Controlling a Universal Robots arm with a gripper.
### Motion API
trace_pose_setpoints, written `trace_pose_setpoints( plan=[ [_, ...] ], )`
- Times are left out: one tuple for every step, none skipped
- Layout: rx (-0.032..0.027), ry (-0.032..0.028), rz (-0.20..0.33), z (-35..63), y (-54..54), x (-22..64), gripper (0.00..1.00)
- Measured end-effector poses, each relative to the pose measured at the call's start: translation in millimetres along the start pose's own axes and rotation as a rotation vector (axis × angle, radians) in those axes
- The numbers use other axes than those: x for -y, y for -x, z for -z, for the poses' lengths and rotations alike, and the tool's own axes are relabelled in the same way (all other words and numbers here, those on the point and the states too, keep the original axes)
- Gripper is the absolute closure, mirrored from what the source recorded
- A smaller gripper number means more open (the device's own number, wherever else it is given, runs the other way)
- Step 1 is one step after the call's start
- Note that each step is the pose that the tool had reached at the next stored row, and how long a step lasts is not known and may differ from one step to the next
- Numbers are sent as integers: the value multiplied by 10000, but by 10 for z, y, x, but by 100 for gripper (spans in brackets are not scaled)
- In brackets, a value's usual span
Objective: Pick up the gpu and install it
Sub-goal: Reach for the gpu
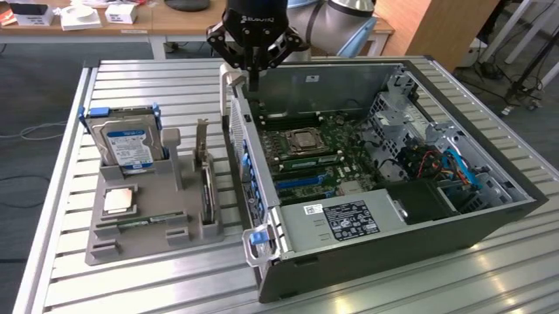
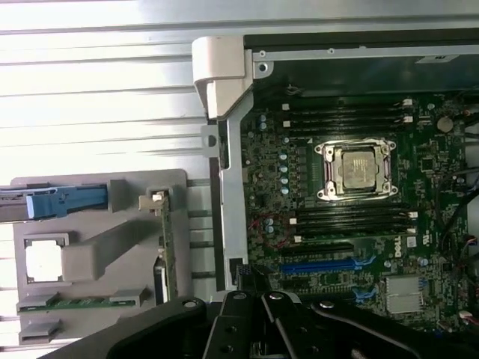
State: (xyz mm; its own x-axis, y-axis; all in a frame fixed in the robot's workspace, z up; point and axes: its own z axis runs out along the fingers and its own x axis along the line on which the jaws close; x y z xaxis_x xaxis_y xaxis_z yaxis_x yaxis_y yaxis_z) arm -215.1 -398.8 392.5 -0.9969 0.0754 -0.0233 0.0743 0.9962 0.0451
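Narrow gap between gpu point(image 1: 207, 186) and case wall point(image 1: 240, 140); open room above.

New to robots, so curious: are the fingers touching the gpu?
Apart. The exterior view shows the fingers above the case rim, the gpu away in its holder.

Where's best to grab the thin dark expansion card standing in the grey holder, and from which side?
Likely the upper long edge, from straight above: the thin dark expansion card stands on edge in a slot of the grey plastic holder, flat faces free to pinch.
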Motion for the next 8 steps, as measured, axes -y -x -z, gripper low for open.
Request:
trace_pose_setpoints(
  plan=[
    [1, 1, 0, 0, -28, 2, 89],
    [0, 0, 1, 0, -55, 4, 89],
    [0, 0, 2, 1, -84, 7, 89],
    [0, 0, 2, 1, -113, 9, 89],
    [0, 0, 2, 1, -135, 10, 89],
    [1, 1, 1, 0, -158, 12, 89],
    [0, 0, 1, 0, -181, 14, 89],
    [0, 0, 1, 1, -204, 16, 89]
  ],
)
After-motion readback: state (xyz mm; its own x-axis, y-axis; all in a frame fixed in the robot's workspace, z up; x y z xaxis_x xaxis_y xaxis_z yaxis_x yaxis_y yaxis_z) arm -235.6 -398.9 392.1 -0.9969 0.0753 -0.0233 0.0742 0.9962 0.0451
